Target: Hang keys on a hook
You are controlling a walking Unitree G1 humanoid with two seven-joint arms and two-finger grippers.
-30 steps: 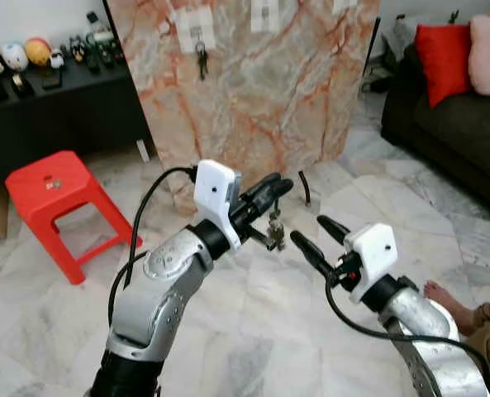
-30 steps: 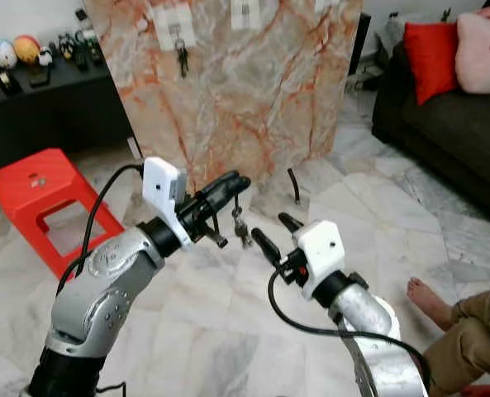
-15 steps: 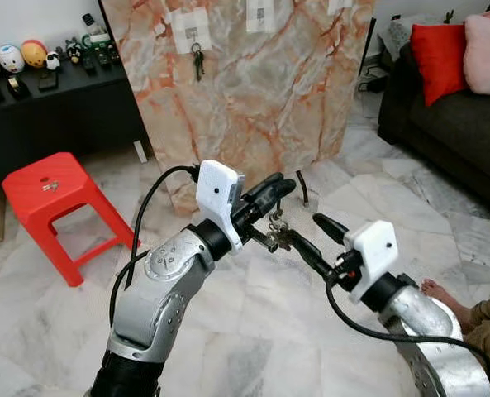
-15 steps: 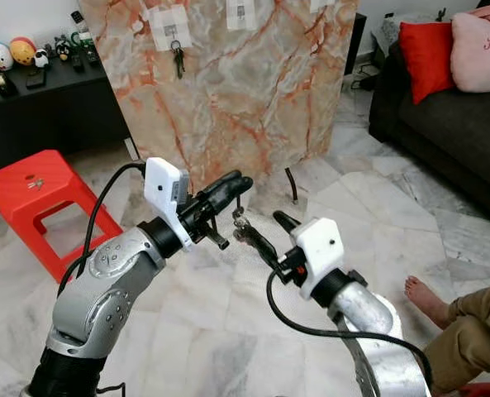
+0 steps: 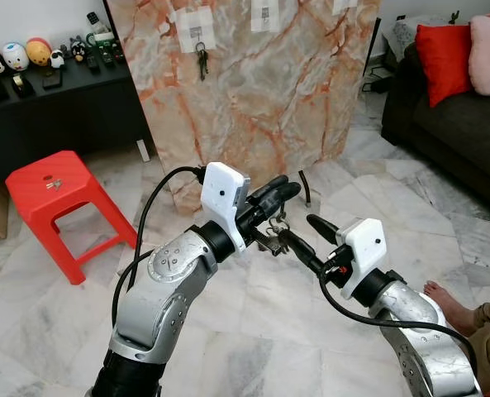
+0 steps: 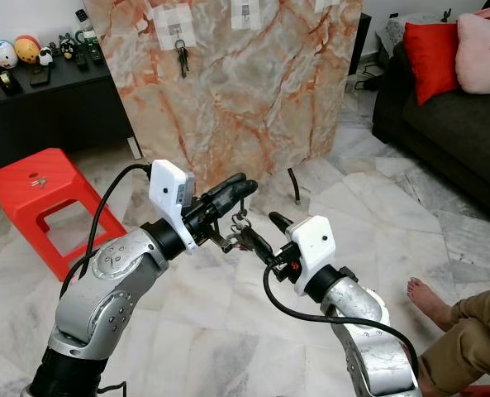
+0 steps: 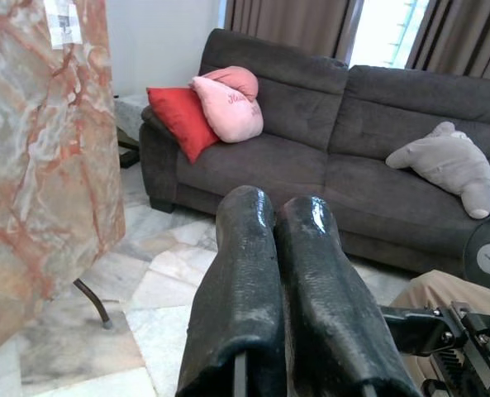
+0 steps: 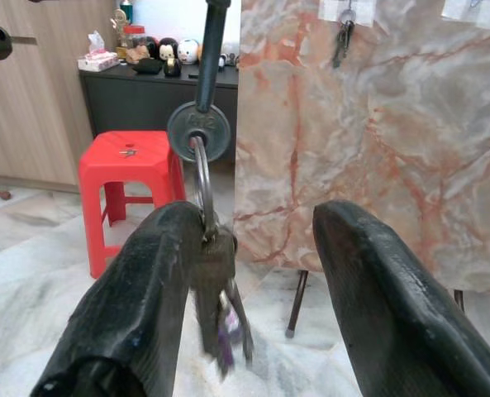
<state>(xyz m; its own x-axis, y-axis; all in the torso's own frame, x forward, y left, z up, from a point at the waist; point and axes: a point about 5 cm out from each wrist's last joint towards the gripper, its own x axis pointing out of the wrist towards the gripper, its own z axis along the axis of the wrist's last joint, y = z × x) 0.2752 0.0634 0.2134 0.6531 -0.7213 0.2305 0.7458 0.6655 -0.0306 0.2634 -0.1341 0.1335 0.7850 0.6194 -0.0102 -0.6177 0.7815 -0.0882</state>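
Right wrist view shows the right gripper (image 8: 253, 289) spread wide around the keys (image 8: 216, 306); the left gripper (image 5: 273, 194), fingers pinched, holds them. Handover underway; hook (image 5: 197, 33) well away.

Home living room. Dark grey sofa (image 7: 335, 141) sitting along the wall, carrying a red cushion (image 7: 178, 120), a pink cushion (image 7: 228, 103) and a grey plush toy (image 7: 447, 161), brown curtains (image 7: 290, 21) hanging behind. Marble floor (image 5: 54, 331) running throughout. Black sideboard (image 5: 59, 112) holding small figurines (image 5: 17, 58). Red plastic stool (image 5: 50, 186) standing nearby. Marble-patterned panel (image 5: 253, 91) standing upright, 1 set of keys (image 5: 201, 59) hanging on it. A person's bare foot (image 5: 447, 294) resting on the floor.
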